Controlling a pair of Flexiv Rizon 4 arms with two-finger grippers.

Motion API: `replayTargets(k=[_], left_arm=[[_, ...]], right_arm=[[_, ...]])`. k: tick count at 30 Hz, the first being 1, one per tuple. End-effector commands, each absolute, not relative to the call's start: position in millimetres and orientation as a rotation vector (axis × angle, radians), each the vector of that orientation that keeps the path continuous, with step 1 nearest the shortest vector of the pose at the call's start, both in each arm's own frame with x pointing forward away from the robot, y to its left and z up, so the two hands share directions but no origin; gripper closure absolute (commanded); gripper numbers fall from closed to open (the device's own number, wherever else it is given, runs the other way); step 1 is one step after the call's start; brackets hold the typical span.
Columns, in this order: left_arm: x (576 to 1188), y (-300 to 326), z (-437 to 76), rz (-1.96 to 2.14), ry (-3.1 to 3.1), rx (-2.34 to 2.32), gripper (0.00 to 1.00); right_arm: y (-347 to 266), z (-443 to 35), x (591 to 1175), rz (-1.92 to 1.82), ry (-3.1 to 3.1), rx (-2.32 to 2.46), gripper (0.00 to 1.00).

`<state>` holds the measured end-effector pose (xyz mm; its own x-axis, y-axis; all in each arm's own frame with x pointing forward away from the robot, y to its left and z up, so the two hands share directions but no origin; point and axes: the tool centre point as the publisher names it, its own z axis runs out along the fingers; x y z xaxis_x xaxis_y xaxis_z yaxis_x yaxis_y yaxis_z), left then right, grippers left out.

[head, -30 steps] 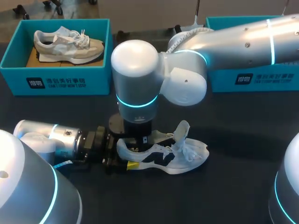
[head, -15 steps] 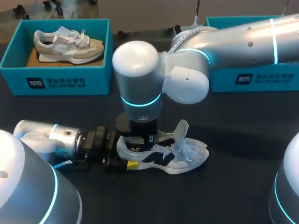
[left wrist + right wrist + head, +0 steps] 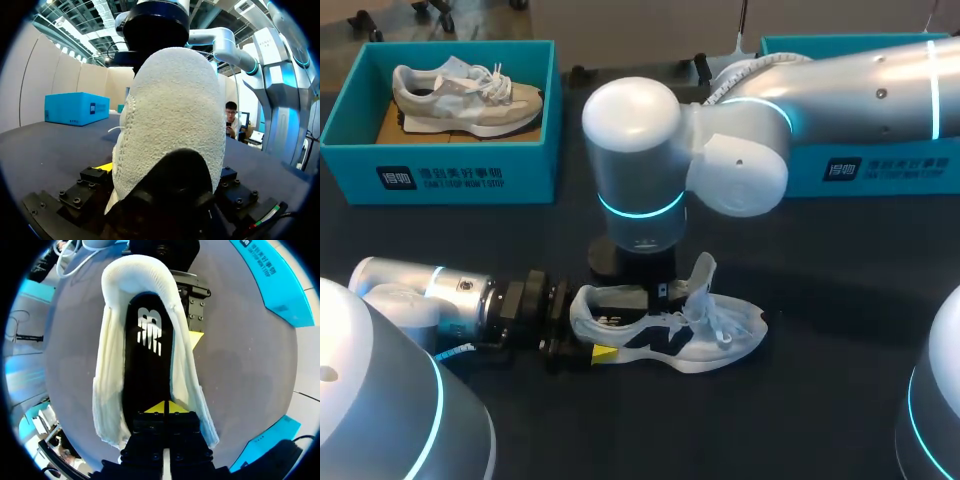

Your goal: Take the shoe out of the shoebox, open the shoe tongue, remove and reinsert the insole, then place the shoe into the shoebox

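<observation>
A white shoe (image 3: 692, 338) stands on its sole on the dark table (image 3: 820, 400), out of its box, with its toe pointing to my right. Its tongue (image 3: 705, 277) is pulled up and sticks out, and the loose laces (image 3: 725, 325) hang by it. My left gripper (image 3: 592, 338) comes in low from the left and is clamped on the heel of the shoe, with 1 yellow tip showing on the near side. In the left wrist view the heel fills the space between the fingers. My right gripper (image 3: 164, 408) comes down from above, right at the opening of the shoe. In the right wrist view its 2 yellow tips are pressed together just over the black insole (image 3: 147, 355), which lies inside the shoe. The tips do not pinch the insole. At the back left of the table is a blue shoebox (image 3: 440, 175) with a grey shoe (image 3: 460, 90) lying in it. At the back right is 1 more blue shoebox (image 3: 880, 170), partly hidden behind my right arm.
</observation>
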<state>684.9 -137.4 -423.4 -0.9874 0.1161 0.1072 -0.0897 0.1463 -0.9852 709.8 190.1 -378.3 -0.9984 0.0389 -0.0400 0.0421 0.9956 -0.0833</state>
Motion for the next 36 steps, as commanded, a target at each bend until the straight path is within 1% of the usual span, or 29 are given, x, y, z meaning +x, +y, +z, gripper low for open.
replayTargets(k=[1,2,3,5,6,7,10,16,21,30,36], left_arm=[[686,-136,-426,1.955,-2.256,-0.025,1.0],[686,-136,-426,1.955,-2.256,-0.025,1.0],[686,-136,-426,1.955,-2.256,-0.025,1.0],[686,-136,-426,1.955,-2.256,-0.025,1.0],[686,-136,-426,1.955,-2.256,-0.025,1.0],[686,-136,-426,1.955,-2.256,-0.025,1.0],[686,-136,-426,1.955,-2.256,-0.025,1.0],[686,-136,-426,1.955,-2.256,-0.025,1.0],[686,-136,-426,1.955,-2.256,-0.025,1.0],[686,-136,-426,1.955,-2.256,-0.025,1.0],[686,-136,-426,1.955,-2.256,-0.025,1.0]], right_arm=[[185,-378,709,-0.128,3.098,0.057,0.86],[185,-378,709,-0.126,3.097,0.049,0.82],[184,-379,709,-0.126,3.097,0.047,0.8],[184,-380,709,-0.131,3.097,0.028,0.68],[183,-380,709,-0.13,3.097,0.025,0.68],[183,-382,708,-0.132,3.096,0.011,0.64],[182,-385,708,-0.142,3.099,-0.019,0.6],[182,-393,709,-0.152,3.122,-0.05,0.56],[182,-396,707,-0.113,3.102,-0.087,0.51],[187,-405,709,-0.164,3.194,-0.117,0.52],[190,-412,699,-0.178,3.256,-0.131,0.53]])
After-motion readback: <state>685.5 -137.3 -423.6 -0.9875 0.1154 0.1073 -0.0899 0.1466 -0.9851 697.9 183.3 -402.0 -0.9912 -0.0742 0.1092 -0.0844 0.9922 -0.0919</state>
